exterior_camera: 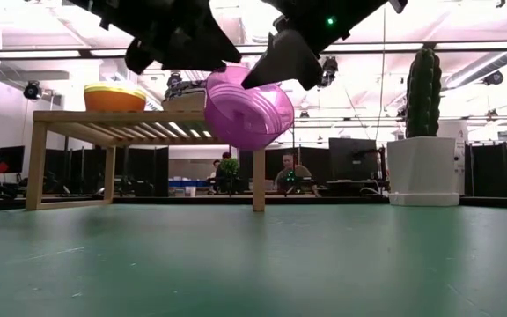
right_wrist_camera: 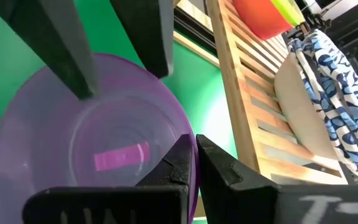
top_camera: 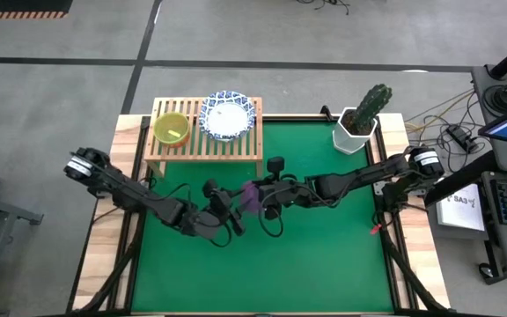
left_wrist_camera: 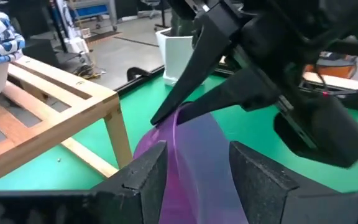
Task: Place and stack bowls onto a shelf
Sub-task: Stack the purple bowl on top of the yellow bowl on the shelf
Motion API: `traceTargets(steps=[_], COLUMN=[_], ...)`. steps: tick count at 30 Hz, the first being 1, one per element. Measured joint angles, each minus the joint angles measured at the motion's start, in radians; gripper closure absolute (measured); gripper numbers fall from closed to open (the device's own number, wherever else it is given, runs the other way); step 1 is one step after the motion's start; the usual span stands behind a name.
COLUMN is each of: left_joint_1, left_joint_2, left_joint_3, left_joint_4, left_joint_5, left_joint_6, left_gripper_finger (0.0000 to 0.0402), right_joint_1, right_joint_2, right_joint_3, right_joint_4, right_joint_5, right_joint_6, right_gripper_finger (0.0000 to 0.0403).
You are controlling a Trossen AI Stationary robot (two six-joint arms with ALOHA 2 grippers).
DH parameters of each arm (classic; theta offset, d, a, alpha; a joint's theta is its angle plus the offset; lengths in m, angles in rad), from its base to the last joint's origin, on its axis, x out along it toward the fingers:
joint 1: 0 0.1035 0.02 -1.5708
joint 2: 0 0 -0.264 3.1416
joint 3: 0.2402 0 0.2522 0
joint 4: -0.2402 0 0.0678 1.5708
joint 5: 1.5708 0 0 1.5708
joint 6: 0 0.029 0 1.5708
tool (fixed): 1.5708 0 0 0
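A purple bowl [exterior_camera: 249, 106] hangs tilted in the air above the green mat, in front of the shelf's right end. My right gripper [right_wrist_camera: 196, 155] is shut on its rim. My left gripper [left_wrist_camera: 194, 168] is open. One of its fingers [right_wrist_camera: 73, 56] stands inside the bowl and the other [right_wrist_camera: 160, 37] outside, astride the opposite rim. I cannot tell whether they touch it. On the shelf's slats rest a yellow-green bowl [top_camera: 172, 129] nested in a red one [right_wrist_camera: 263, 15], and white bowls with blue-patterned rims [top_camera: 228, 115]. My right gripper pinches the purple bowl's rim [right_wrist_camera: 188, 140] between its two fingers, one inside the bowl and one outside. It comes from the table's right side, slanting down. The bowl is lifted clear of the mat and tilted.
A white angular pot with a cactus [top_camera: 359, 123] stands at the mat's far right corner. The shelf fills the far left, its near leg [left_wrist_camera: 118, 130] close to the bowl. The near half of the mat [top_camera: 262, 273] lies bare. People sit in the room beyond the table.
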Motion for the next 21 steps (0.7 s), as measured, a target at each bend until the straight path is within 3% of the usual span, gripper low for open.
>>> traceTargets(steps=[8, 13, 17, 21], left_joint_1=[0.015, 0.018, 0.018, 0.018], left_joint_2=[0.024, 0.027, 0.027, 0.027], left_joint_3=[0.080, 0.086, 0.080, 0.080], left_joint_4=[-0.198, -0.226, -0.231, -0.234], left_joint_5=[-0.015, -0.019, -0.023, -0.027], left_joint_6=[-0.076, -0.088, -0.105, -0.106], left_gripper_finger=[0.0247, 0.0253, 0.0287, 0.0350], right_joint_1=[0.000, 0.000, 0.000, 0.000], right_joint_2=[0.000, 0.004, 0.004, 0.004], right_joint_3=[-0.001, -0.001, 0.000, 0.000], right_joint_4=[-0.007, -0.005, -0.005, 0.001], right_joint_5=[-0.001, -0.007, -0.015, -0.050], right_joint_6=[0.016, 0.015, 0.012, 0.013], right_gripper_finger=[0.0394, 0.0394, 0.0394, 0.0384])
